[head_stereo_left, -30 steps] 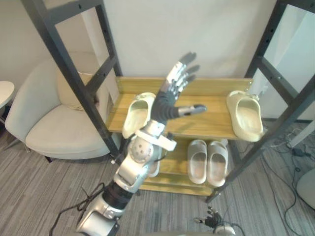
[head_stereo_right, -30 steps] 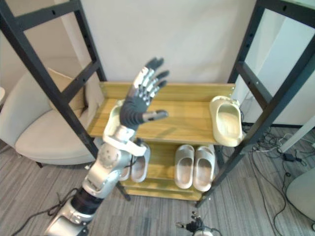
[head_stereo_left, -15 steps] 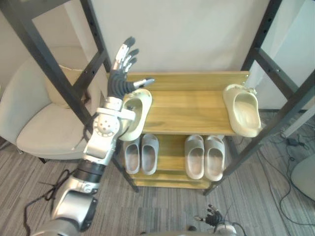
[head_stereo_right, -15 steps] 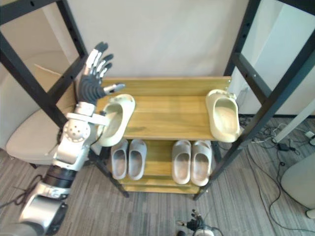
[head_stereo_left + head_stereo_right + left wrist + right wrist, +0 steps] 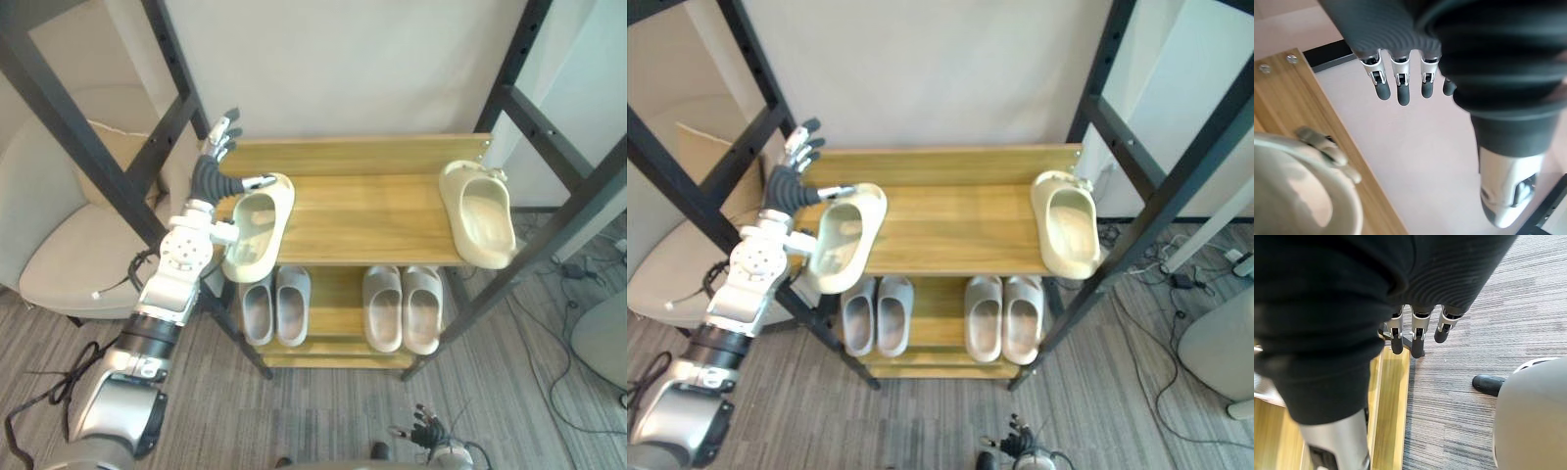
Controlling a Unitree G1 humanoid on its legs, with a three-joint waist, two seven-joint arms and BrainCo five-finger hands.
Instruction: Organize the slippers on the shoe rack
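Top-down view of a two-tier shoe rack [image 5: 362,211] during slipper sorting, read from left to right.

A pale armchair [image 5: 59,245] stands beside the rack's left end. The left hand [image 5: 209,174] is raised at the far left corner of the upper shelf. Its fingers [image 5: 1397,93] are straight and spread apart and hold nothing. The thumb reaches out above the far end of the left cream slipper [image 5: 257,227]; whether it touches cannot be told.

That slipper lies at the left end of the upper shelf, turned at an angle, with its near end overhanging the front edge. On the lower shelf two grey pairs sit side by side: the left grey pair [image 5: 276,305] and the right grey pair [image 5: 403,308]. The right cream slipper [image 5: 478,212] lies at the right end of the upper shelf, well apart from its mate. The right hand [image 5: 423,431] hangs low above the floor, its fingers relaxed and empty.

The step in hand appears to be the approach to the left cream slipper. The next move likely calls for lowering the hand, closing on the slipper, then bringing it beside its mate.
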